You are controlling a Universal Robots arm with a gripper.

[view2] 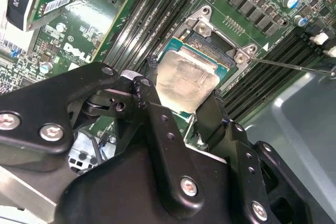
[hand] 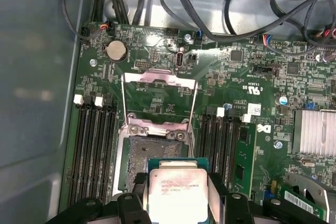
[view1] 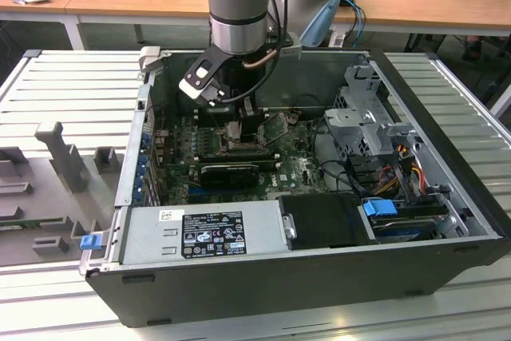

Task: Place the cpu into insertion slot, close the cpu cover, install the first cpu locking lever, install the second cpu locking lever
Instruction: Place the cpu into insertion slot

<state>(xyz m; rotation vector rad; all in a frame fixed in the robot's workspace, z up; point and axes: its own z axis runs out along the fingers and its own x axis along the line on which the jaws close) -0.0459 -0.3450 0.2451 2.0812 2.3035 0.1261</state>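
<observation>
My gripper (view1: 242,129) reaches down into the open computer case and is shut on the cpu (hand: 176,192), a square chip with a pale metal top on a green edge. Black fingers (hand: 137,182) press on two opposite sides of it. The cpu (view2: 186,82) hangs tilted over one edge of the insertion slot (hand: 152,150), a dark square socket with a silvery rim (view2: 202,30). Part of the socket's contact field shows beyond the chip. The cpu cover (hand: 159,77), a thin metal frame, lies swung open past the socket. A thin metal lever rod (view2: 294,65) sticks out beside the socket.
Black memory slots (hand: 94,145) flank the socket on both sides. A black ribbed card (view1: 227,172) sits just in front of the gripper, a power supply (view1: 204,233) fills the case's near side, and a drive cage (view1: 371,117) with cables stands at the exterior view's right.
</observation>
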